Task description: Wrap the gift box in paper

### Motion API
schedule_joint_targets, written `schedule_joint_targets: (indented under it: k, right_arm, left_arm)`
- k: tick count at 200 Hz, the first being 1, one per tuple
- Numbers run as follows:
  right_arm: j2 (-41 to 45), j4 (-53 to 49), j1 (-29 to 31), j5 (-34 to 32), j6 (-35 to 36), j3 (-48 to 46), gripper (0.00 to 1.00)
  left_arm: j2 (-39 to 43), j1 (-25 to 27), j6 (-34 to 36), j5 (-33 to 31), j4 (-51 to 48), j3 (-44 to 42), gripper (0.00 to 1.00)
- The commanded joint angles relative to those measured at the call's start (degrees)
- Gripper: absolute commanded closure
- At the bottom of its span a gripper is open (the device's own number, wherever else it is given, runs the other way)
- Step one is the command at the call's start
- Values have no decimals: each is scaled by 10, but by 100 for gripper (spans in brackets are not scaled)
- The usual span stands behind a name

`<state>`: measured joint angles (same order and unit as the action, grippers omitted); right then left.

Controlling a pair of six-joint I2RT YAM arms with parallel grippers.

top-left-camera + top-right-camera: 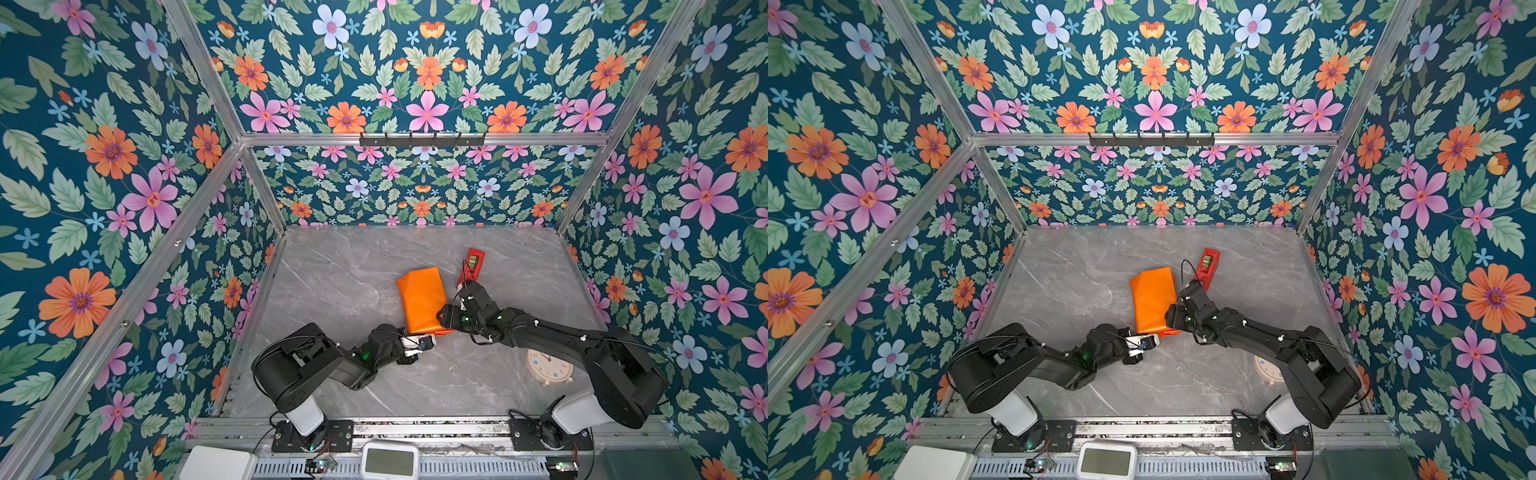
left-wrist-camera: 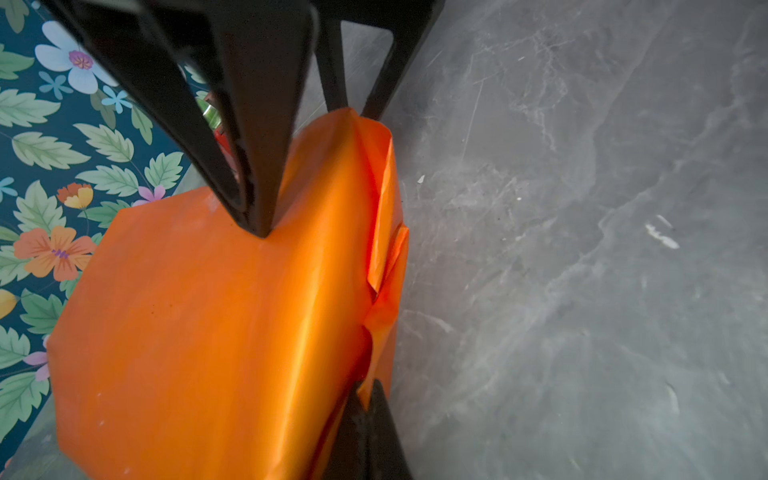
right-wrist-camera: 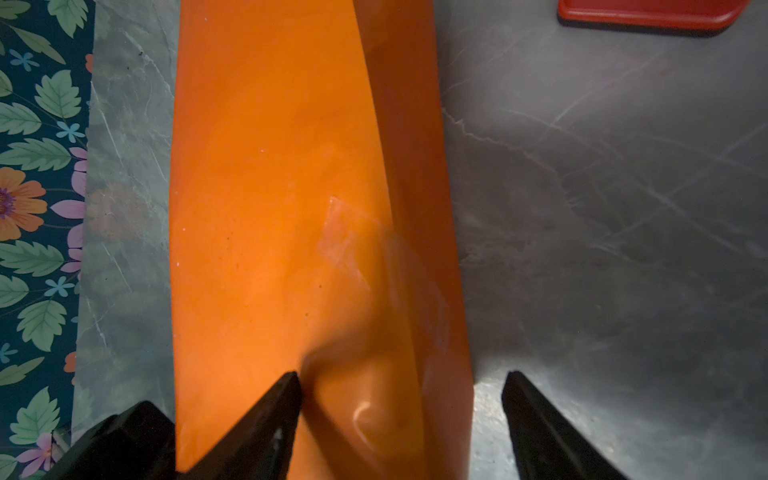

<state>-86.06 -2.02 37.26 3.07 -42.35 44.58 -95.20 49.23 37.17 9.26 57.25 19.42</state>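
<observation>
The paper parcel, gift box hidden inside, lies mid tabletop, long axis running away from the robot bases. At its near end the left hand is clenched on the end flap, arm folded low; the right hand is released, 2 fingers straddling the near right edge, forearm reaching in low.

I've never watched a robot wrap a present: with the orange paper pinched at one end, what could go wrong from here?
1. The left tool is shut on just a thin flap of the paper; a tug might tear it or undo the loose end folds.
2. One finger of the open right tool dents the paper's top; pushing harder might crease or shift it.
</observation>
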Motion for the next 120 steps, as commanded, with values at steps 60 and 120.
schedule_joint_targets:
  k: [60,120]
  right_arm:
    - [17,-32,8,49,3,-17,26]
    - [28,-29,14,65,-11,-21,27]
  left_arm:
    - [5,2,-95,-10,42,12,100]
    - [10,5,-103,2,16,14,100]
